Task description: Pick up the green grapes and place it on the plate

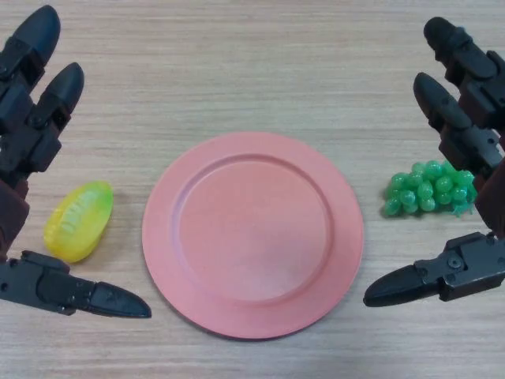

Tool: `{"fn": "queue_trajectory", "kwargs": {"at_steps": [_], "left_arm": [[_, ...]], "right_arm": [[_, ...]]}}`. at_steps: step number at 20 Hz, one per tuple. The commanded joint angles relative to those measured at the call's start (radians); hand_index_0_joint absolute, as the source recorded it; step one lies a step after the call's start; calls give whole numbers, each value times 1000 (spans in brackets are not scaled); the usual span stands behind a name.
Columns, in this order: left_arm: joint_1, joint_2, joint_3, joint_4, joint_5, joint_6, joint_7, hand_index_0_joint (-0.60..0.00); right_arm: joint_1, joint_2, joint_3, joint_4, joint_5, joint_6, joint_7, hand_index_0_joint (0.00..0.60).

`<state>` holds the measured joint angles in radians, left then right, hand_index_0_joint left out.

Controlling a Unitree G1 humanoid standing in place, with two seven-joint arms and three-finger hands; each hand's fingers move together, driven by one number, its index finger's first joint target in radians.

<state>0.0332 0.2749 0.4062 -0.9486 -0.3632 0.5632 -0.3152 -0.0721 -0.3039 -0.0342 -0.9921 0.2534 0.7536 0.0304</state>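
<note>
A bunch of green grapes (pixel 430 188) lies on the wooden table, just right of the pink plate (pixel 253 234), whose middle is bare. My right hand (pixel 465 142) hovers open at the right edge, its fingers above the grapes and its thumb below them, not touching. At the left edge my left hand (pixel 28 134) is open too, with its fingers and thumb spread around a yellow-green fruit.
The yellow-green fruit (pixel 79 220), shaped like a mango, lies left of the plate between my left hand's fingers and thumb. The wooden tabletop (pixel 252 63) stretches away beyond the plate.
</note>
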Motion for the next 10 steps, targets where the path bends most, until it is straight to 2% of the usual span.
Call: {"fn": "queue_trajectory", "kwargs": {"at_steps": [1,3,7,10], "left_arm": [[-18,33,24,-38,-23,-127,46,0],[-16,35,31,-34,-33,-131,46,0],[-12,35,36,-35,-39,-133,46,0],[-5,30,39,-23,-43,-153,39,0]], "right_arm": [[-25,-51,-56,-55,29,-104,-38,0],[-21,-61,-63,-55,44,-114,-48,0],[-19,-42,-64,-55,21,-114,-32,0],[-46,1,-89,-52,-14,-71,17,0]]}}
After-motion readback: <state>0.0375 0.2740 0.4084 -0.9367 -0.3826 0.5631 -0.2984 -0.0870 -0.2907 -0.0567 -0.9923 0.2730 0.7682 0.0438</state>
